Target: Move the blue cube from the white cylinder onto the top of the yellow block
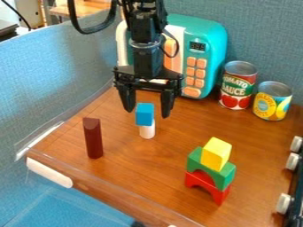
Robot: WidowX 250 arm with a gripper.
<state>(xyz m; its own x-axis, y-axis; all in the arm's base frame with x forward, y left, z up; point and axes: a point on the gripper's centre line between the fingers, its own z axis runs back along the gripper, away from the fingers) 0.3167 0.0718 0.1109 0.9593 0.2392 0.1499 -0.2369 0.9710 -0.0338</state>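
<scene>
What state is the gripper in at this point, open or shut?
Open: the fingers of the gripper stand well apart, and the view shows the blue block, atop a white block, between them.

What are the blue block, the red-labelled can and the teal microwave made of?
The blue block looks like painted wood, going by its flat, even colour and plain faces, though plastic is possible. The red-labelled can seems to be metal, judging by its grey, rimmed top, wrapped in a printed label. The teal microwave looks like smooth plastic with a slight sheen and rounded, moulded-looking corners.
</scene>
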